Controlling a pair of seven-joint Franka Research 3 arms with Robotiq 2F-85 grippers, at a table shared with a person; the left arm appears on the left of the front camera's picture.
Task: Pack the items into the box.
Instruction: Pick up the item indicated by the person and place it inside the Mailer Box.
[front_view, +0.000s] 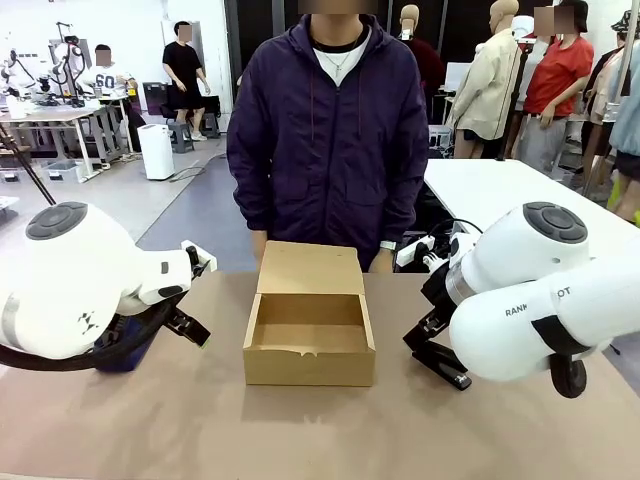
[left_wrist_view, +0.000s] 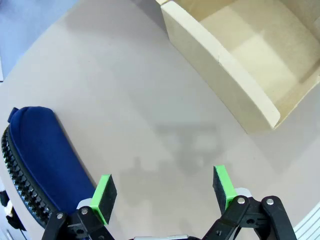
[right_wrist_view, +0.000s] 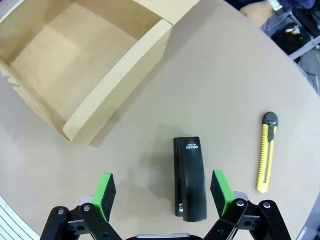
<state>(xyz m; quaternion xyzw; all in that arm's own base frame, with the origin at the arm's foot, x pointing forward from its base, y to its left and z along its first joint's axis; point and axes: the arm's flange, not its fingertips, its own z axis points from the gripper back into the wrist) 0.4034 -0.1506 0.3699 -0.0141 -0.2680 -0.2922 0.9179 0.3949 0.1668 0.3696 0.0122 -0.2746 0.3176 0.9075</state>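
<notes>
We see right gripper (right_wrist_view: 162, 189) released, empty, above stapler (right_wrist_view: 190, 177) — stapler off-centre, so pad may land on it. Left gripper (left_wrist_view: 165, 192) released too; pouch (left_wrist_view: 45, 150) outside jaws — we may miss.

A person in a dark purple zip jacket (front_view: 330, 130) stands at the tan table (front_view: 300, 430), at its far edge. Beyond the table to the left, a white bin (front_view: 156, 152) sits on the floor; to the right, a white worktop (front_view: 500, 190).
</notes>
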